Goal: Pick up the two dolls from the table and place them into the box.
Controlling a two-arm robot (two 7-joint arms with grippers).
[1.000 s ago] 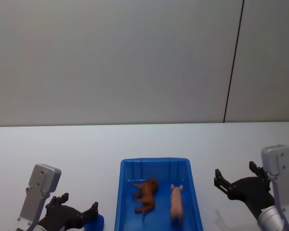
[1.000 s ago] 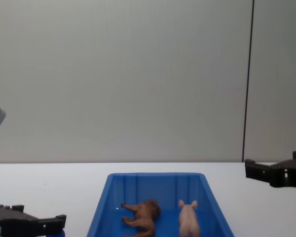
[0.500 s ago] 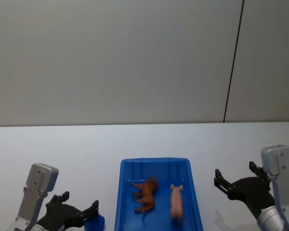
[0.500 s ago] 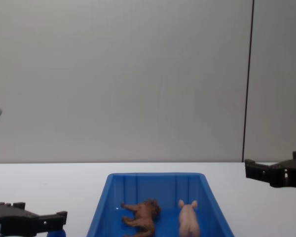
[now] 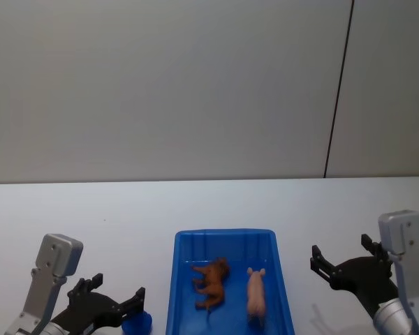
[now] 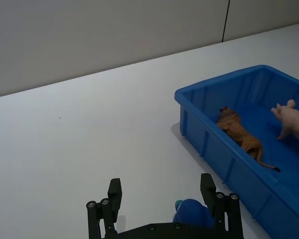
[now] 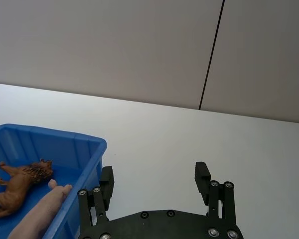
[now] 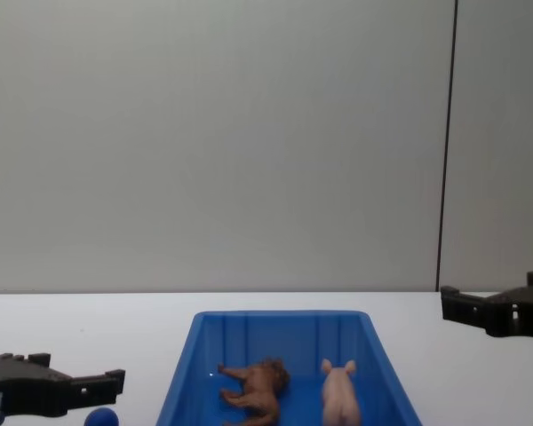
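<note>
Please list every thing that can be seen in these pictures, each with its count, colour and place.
box: one, bright blue, on the table between the two hands.
lion: one, brown, lying in the box, on the robot's left of the pig.
pig: one, pale pink, lying in the box.
doll: one, blue with a teal part, on the table left of the box, by the left hand.
table: one, white.
left hand: one, black, open, low over the doll.
right hand: one, black, open, right of the box.
</note>
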